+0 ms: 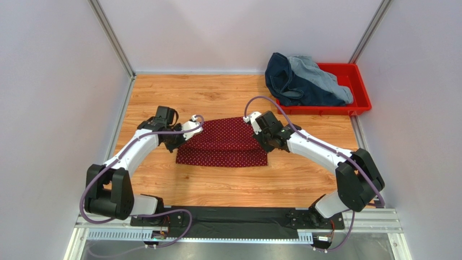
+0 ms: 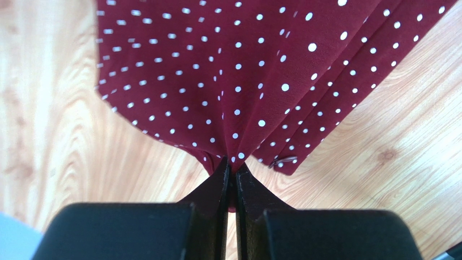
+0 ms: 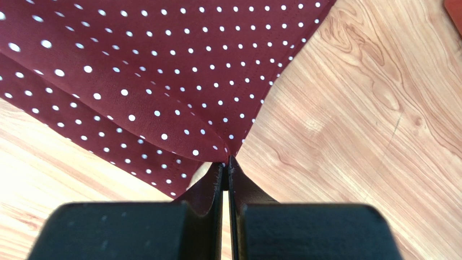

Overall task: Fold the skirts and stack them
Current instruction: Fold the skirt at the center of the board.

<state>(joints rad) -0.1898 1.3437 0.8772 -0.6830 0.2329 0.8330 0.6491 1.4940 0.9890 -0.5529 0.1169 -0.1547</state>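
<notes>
A dark red skirt with white dots (image 1: pixel 225 142) lies partly folded in the middle of the wooden table. My left gripper (image 1: pixel 187 132) is shut on its left edge; the left wrist view shows the cloth (image 2: pixel 238 81) bunched between the pinched tips (image 2: pixel 232 164). Partway down the skirt's right edge my right gripper (image 1: pixel 259 130) is shut on the cloth (image 3: pixel 162 76), gathered at the tips (image 3: pixel 226 161). The dark navy skirt (image 1: pixel 290 81) and the light blue-grey skirt (image 1: pixel 320 76) lie heaped together at the back right.
A red plastic tray (image 1: pixel 358 95) at the back right corner holds the two denim skirts, the navy one spilling over its left rim. Grey walls close in the table on the left, back and right. Bare wood (image 1: pixel 228 184) lies in front of the red skirt.
</notes>
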